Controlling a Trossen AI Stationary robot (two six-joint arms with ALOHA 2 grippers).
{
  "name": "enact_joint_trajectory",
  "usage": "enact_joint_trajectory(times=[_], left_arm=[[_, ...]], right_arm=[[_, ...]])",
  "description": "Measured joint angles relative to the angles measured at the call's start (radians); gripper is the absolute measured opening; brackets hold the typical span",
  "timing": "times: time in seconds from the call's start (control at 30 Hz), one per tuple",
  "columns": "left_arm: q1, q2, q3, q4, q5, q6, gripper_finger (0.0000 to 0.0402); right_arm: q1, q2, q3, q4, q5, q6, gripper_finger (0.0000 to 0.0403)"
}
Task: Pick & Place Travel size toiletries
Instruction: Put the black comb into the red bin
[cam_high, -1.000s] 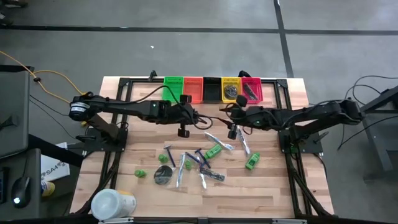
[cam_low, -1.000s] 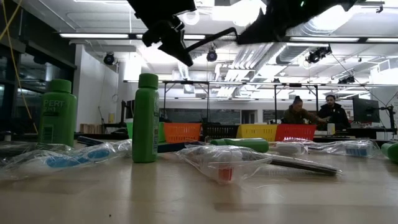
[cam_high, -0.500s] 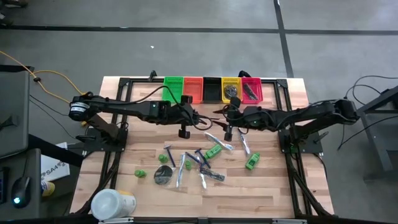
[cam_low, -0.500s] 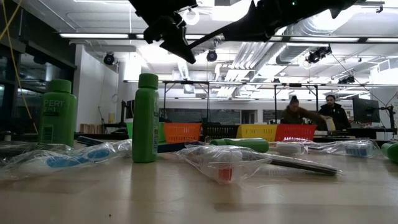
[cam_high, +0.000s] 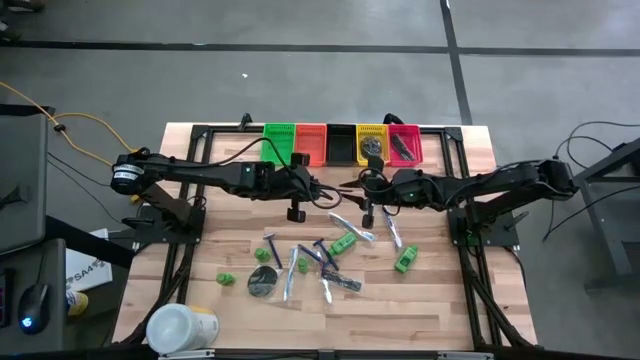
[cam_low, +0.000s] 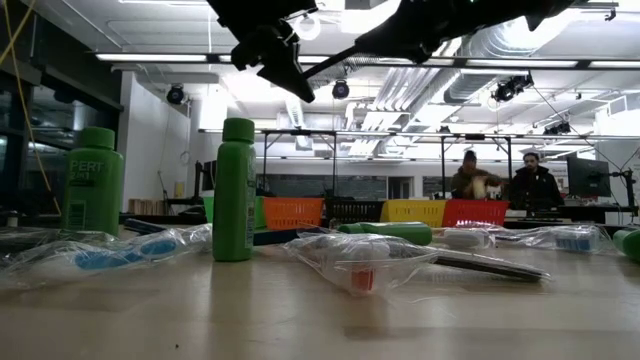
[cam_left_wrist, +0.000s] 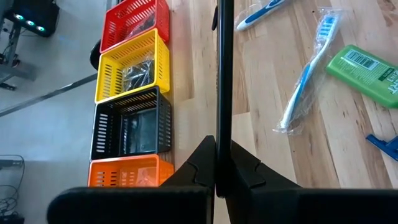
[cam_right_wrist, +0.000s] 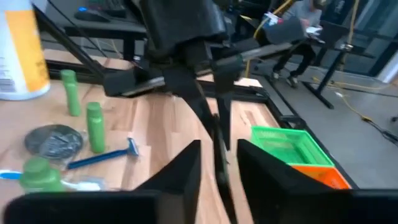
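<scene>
Bottle (cam_low: 94, 193) reading "PERT", left pincer (cam_high: 295, 186) shut, right pincer (cam_high: 368, 197) open.

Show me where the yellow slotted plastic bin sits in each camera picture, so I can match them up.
High view: yellow slotted plastic bin, fourth in the bin row from the picture's left.
Low view: background, right of centre.
Left wrist view: upper left, between the red bin and the black bin.
Right wrist view: not in it.
Shared landmark: the orange plastic bin, visible in all four views.
</scene>
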Motion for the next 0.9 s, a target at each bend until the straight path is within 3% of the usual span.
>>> enact_joint_trajectory(times=[0.2, 0.53, 0.67, 0.9], left_arm=[[0.0, 0.0, 0.0, -0.005, 0.004, 0.0, 0.0006], [0.0, 0.0, 0.0, -0.003, 0.005, 0.0, 0.0011], [0.0, 0.0, 0.0, -0.001, -0.002, 0.002, 0.0049], [0.0, 0.0, 0.001, -0.006, -0.059, 0.007, 0.0157]], right_arm=[[-0.007, 0.011, 0.0, -0.022, -0.013, 0.001, 0.0018], [-0.007, 0.01, 0.0, -0.032, -0.007, -0.002, 0.0009], [-0.007, 0.01, 0.0, -0.039, 0.025, 0.002, 0.0008], [-0.007, 0.007, 0.0, -0.07, 0.132, 0.001, 0.0007]])
